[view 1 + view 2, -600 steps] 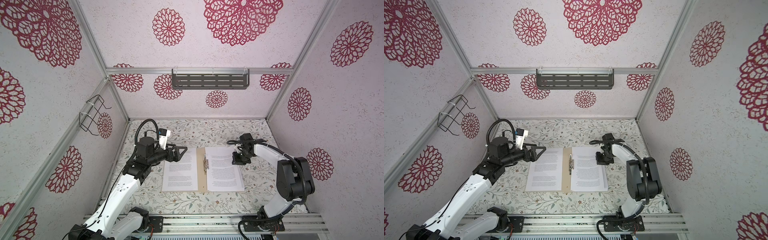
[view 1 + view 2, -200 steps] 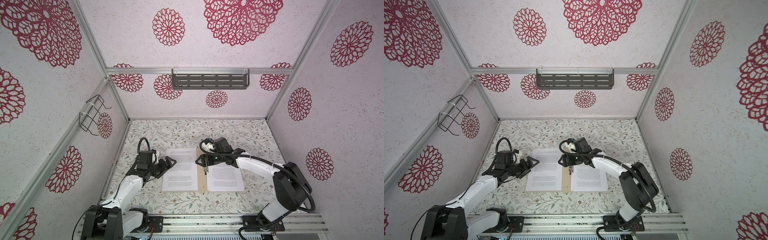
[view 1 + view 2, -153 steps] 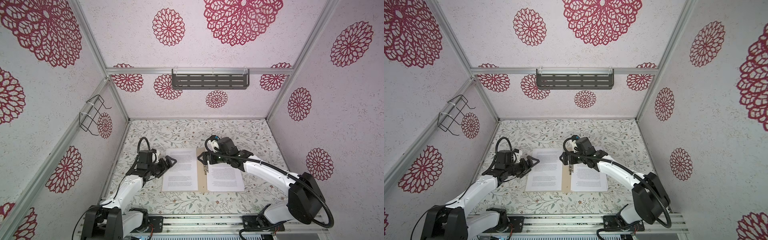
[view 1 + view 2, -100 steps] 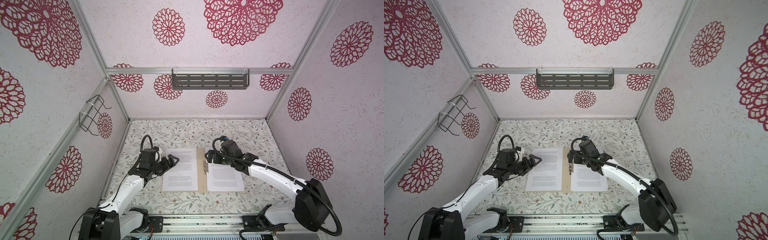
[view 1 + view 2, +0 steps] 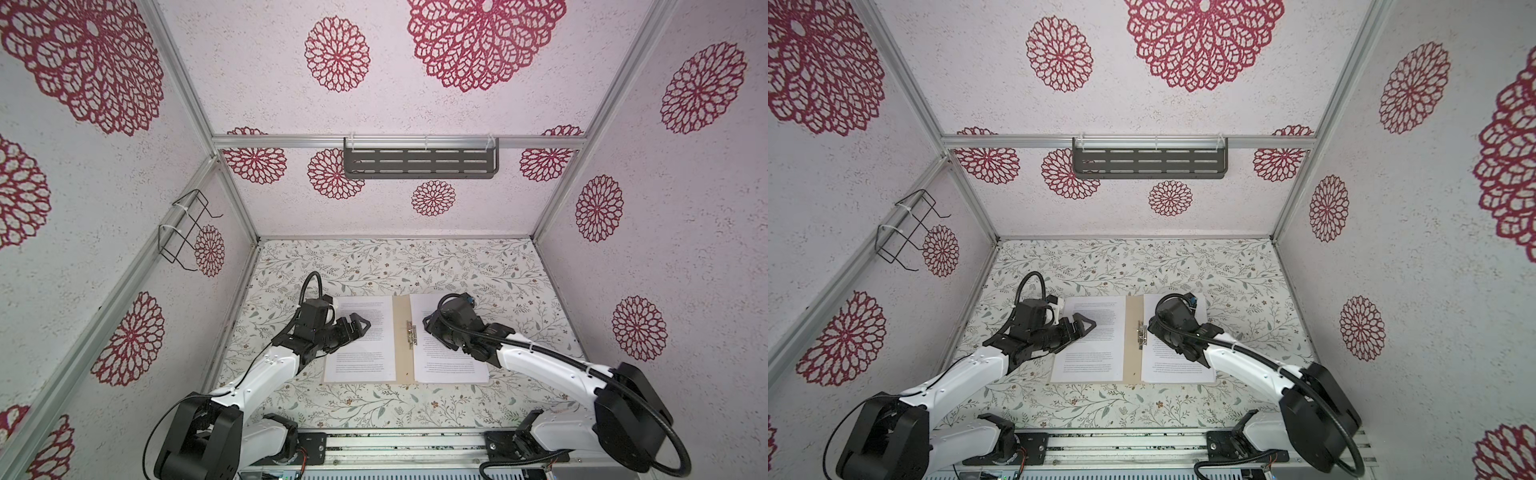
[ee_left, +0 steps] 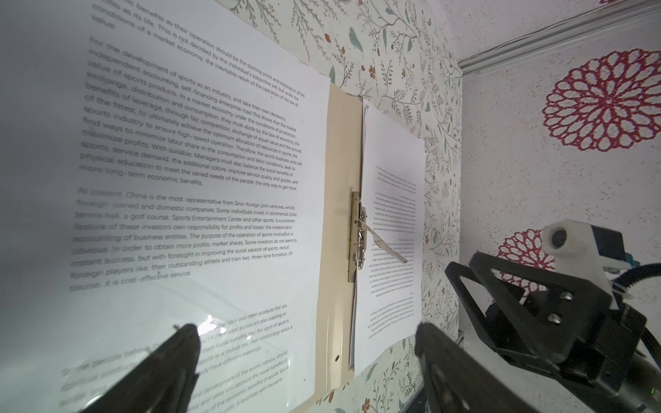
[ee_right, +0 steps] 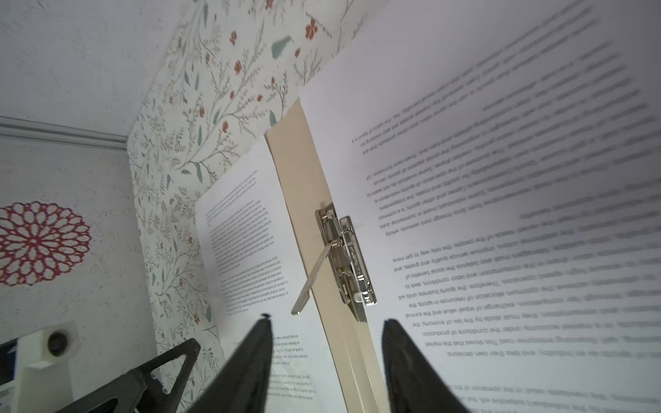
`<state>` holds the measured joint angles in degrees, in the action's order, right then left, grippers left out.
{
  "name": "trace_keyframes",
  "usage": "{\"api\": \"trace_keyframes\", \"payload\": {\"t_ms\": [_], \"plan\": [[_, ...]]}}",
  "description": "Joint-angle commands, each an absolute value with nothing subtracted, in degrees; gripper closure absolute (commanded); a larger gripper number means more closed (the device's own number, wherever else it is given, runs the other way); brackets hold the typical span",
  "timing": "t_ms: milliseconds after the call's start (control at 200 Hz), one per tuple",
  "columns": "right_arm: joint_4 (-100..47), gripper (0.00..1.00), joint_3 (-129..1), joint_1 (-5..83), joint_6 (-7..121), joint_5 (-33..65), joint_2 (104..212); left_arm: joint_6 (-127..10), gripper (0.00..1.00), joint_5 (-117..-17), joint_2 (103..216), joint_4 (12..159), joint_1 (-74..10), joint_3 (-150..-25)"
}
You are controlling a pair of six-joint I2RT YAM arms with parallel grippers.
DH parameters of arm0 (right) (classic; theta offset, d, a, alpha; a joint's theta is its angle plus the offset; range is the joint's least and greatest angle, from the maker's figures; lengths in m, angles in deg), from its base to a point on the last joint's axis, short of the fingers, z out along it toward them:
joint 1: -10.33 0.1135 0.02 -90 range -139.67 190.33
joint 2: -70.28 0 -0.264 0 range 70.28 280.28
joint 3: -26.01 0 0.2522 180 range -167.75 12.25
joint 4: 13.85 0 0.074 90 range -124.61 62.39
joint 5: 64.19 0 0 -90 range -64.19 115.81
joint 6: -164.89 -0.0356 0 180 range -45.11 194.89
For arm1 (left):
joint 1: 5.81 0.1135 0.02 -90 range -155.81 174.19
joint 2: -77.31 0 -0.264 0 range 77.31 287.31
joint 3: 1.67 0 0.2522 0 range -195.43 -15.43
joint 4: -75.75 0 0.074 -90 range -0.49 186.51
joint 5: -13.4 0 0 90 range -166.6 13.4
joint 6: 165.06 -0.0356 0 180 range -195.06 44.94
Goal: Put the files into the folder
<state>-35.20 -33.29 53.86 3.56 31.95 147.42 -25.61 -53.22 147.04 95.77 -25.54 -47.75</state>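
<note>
Folder (image 5: 400,361) lies open mid-table (image 5: 374,266): one sheet (image 5: 365,361) on its left leaf, files (image 5: 451,368) piled on its right, fastener (image 5: 411,332) between them.

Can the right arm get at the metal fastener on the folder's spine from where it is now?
Probably yes. The right pincer hangs open just short of the metal fastener, whose lever stands raised; nothing lies between them, and the left pincer is well aside.

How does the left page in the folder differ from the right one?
The left page reads upright in the right wrist view; the right page reads upside down. A bare tan strip separates the left page from the clip; the right page's edge reaches it. Both are white, printed, and flat on the open folder.
</note>
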Motion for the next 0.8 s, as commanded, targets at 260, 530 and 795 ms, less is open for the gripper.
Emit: {"api": "trace_keyframes", "payload": {"t_ms": [260,530,795], "plan": [[-32.1,0.73,-38.7,58.7,-12.4,31.2,155.8,-24.4,0.03,-57.2,148.7,92.1,-26.4,-42.9],[-30.3,0.75,-37.8,58.7,-14.6,30.7,156.0,-24.5,0.03,-57.3,149.5,91.8,-26.5,-43.2],[-33.3,0.81,-37.9,58.2,-15.8,31.5,155.7,-24.5,0.03,-57.3,149.4,91.8,-26.5,-43.2]]}}
